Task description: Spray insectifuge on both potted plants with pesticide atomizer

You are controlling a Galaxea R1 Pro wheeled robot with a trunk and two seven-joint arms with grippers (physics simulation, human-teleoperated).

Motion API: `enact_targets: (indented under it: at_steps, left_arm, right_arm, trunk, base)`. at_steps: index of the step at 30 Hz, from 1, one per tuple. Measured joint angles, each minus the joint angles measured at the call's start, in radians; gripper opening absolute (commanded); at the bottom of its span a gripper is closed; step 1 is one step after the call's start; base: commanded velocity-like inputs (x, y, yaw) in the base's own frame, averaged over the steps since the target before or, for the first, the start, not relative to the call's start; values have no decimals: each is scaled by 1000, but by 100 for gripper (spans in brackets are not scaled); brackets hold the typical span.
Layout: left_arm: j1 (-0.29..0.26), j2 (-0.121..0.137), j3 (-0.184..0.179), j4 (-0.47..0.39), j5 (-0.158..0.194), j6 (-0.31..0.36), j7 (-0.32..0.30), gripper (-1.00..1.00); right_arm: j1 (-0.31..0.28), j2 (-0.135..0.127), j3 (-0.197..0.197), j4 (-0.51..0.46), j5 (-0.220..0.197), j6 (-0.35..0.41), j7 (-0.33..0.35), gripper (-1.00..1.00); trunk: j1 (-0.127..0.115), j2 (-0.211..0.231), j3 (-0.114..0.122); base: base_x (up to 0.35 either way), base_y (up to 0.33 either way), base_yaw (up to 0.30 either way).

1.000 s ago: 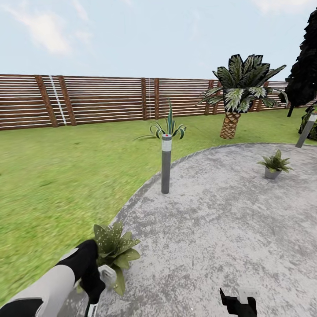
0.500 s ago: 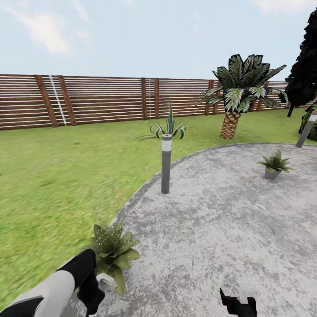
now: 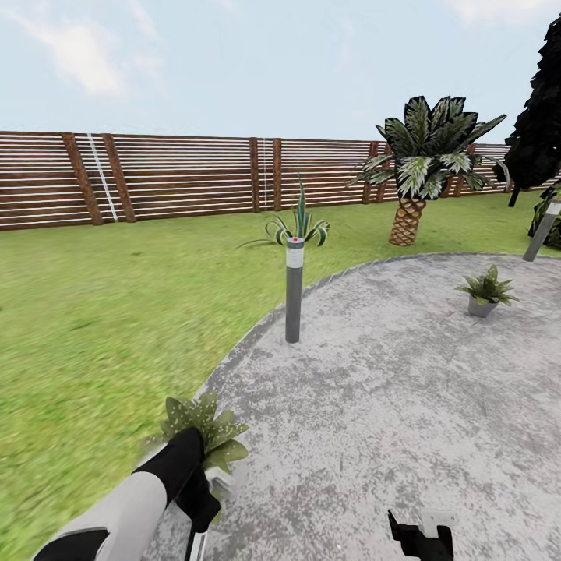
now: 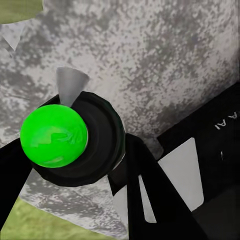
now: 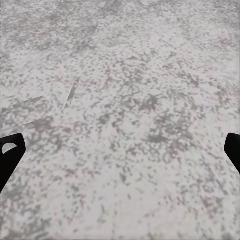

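The pesticide atomizer [image 4: 55, 135] appears end-on in the left wrist view as a bright green round cap inside a dark ring. My left gripper [image 4: 75, 150] is shut on it, black fingers [image 4: 142, 185] on either side. In the head view the left gripper [image 3: 195, 502] hangs just in front of the near potted plant [image 3: 204, 430] at the patio's edge and hides its pot. The second potted plant [image 3: 486, 291] stands far off at the right on the patio [image 3: 374, 405]. My right gripper [image 3: 421, 538] is low over the paving, open, with nothing between its fingers [image 5: 10, 152].
A grey bollard light [image 3: 294, 290] stands at the patio rim, another [image 3: 541, 231] at the far right. Beyond are a spiky potless plant [image 3: 300, 226], a scaly-trunked palm [image 3: 417, 167], a dark tree [image 3: 541, 117], lawn [image 3: 101, 312] and the slat fence [image 3: 179, 178].
My left arm, with the atomizer, dipped and then swung right and forward, so it now covers the near plant's pot and lower leaves. The right gripper and the camera stayed put.
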Motion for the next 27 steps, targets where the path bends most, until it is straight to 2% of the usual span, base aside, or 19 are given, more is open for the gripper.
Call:
enact_targets:
  at_steps: [7, 9, 11, 13, 15, 21, 27]
  left_arm:
    - [4, 19, 0, 2, 5, -9, -7, -100]
    - [3, 47, 3, -11, 8, -10, -14, -100]
    - [3, 70, 6, -49, 41, -7, -31, -100]
    - [3, 79, 4, -91, 85, -6, -52, -100]
    - [3, 80, 2, -104, 98, -8, -58, -100]
    - [3, 74, 3, -109, 103, -8, -58, -100]
    - [3, 44, 3, -113, 104, -7, -55, -100]
  right_arm:
    - [0, -1, 0, 0, -1, 0, 0, 100]
    - [0, -1, 0, 0, -1, 0, 0, 100]
    - [0, -1, 0, 0, -1, 0, 0, 100]
    - [0, -1, 0, 0, -1, 0, 0, 100]
    - [0, -1, 0, 0, -1, 0, 0, 100]
    - [0, -1, 0, 0, -1, 0, 0, 100]
    - [0, 0, 0, 0, -1, 0, 0, 100]
  trunk:
    - [0, 0, 0]
    - [0, 0, 0]
    - [0, 0, 0]
    - [0, 0, 0]
    - [0, 0, 0]
    - [0, 0, 0]
    - [0, 0, 0]
  base:
    - [0, 0, 0]
    - [0, 0, 0]
    - [0, 0, 0]
    - [0, 0, 0]
    - [0, 0, 0]
    - [0, 0, 0]
    - [0, 0, 0]
